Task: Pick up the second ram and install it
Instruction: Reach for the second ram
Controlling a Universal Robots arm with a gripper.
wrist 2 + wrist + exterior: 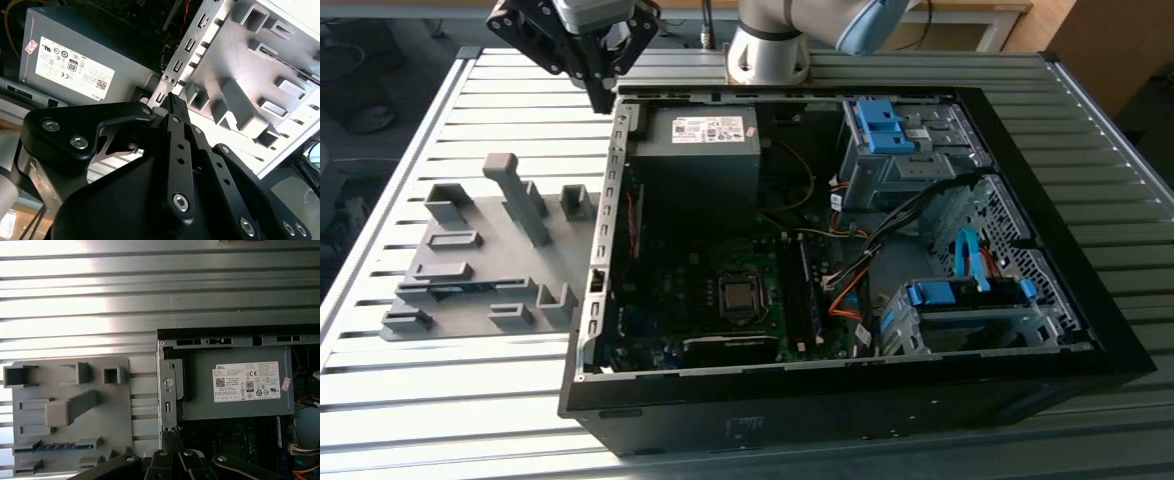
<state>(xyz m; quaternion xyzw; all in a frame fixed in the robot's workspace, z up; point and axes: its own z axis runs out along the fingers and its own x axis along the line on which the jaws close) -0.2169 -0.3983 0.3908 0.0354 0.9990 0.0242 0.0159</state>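
Exterior view: the gripper (600, 98) hangs over the PC case's (854, 412) far corner, tips pinched together and empty, while the second ram (454, 289) sits slotted in the grey holder (494, 265) beside the case. Second wrist view: the closed tips are near the power supply (75, 55). First wrist view: the ram (55, 446) is in the holder, well apart from the gripper.

Table (440, 400) of ribbed bare metal, glossy; holder plate (500, 288) matt grey plastic; computer case (854, 412) matt black metal.
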